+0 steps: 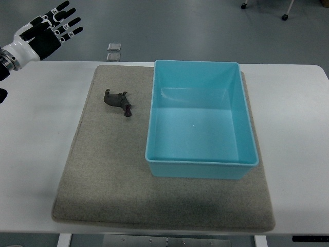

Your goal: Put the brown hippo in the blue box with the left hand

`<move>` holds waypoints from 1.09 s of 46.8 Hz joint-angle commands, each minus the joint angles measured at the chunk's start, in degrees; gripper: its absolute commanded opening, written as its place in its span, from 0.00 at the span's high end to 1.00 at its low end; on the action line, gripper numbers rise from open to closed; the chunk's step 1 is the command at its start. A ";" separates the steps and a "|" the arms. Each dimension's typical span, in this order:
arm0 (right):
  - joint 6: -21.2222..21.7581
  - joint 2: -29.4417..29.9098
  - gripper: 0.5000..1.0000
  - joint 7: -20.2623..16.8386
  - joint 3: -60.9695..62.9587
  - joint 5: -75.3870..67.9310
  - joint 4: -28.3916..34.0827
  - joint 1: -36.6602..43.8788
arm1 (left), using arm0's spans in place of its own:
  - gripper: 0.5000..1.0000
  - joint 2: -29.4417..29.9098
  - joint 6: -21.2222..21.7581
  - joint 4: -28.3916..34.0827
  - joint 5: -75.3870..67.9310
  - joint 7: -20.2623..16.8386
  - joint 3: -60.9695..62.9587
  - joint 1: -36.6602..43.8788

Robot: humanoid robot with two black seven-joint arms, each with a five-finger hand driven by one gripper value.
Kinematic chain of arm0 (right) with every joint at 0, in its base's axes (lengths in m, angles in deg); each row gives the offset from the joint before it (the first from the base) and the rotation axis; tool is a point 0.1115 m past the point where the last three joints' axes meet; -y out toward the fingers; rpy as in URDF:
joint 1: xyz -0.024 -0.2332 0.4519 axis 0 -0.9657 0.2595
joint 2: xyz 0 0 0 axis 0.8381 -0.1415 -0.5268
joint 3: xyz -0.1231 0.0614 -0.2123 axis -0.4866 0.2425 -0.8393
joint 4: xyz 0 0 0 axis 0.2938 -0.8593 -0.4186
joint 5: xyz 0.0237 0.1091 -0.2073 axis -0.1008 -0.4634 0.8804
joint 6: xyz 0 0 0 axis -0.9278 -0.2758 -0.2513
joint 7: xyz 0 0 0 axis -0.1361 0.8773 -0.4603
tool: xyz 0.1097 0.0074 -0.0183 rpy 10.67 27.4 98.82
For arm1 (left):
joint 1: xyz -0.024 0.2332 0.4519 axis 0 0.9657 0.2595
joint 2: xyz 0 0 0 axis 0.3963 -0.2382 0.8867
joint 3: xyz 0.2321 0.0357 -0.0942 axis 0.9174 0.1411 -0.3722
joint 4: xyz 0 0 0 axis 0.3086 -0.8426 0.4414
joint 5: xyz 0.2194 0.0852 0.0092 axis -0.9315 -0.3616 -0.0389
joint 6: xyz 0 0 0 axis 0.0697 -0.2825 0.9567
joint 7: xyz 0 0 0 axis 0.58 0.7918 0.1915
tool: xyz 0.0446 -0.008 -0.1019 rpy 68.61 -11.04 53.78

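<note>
A small brown hippo [117, 101] lies on the grey mat [103, 170], just left of the blue box [200, 167]. The box is open-topped and nothing shows inside it. My left hand [51, 30] is at the top left, beyond the table's far edge, well up and left of the hippo. Its fingers are spread and hold nothing. My right hand is out of view.
The mat lies on a white table [36, 149]. Two small silvery items [114, 50] lie on the floor past the table's far edge. Chair casters [284, 16] show at the top right.
</note>
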 commanded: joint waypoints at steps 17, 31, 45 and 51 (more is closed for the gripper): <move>0.00 0.00 0.13 0.00 0.00 0.00 0.00 0.00 | 0.00 -1.42 0.00 0.70 -0.01 -0.01 0.01 0.44; 0.00 0.00 0.13 0.00 0.00 0.00 0.00 0.00 | 0.01 1.22 0.00 0.61 -1.32 -1.15 2.03 -0.35; 0.00 0.00 0.13 0.00 0.00 0.00 0.00 0.00 | 0.01 5.35 0.00 0.17 -20.11 -12.30 7.31 -4.92; 0.00 0.00 0.13 0.00 0.00 0.00 0.00 0.00 | 0.01 6.14 0.00 -0.18 -32.33 -18.28 7.31 -5.53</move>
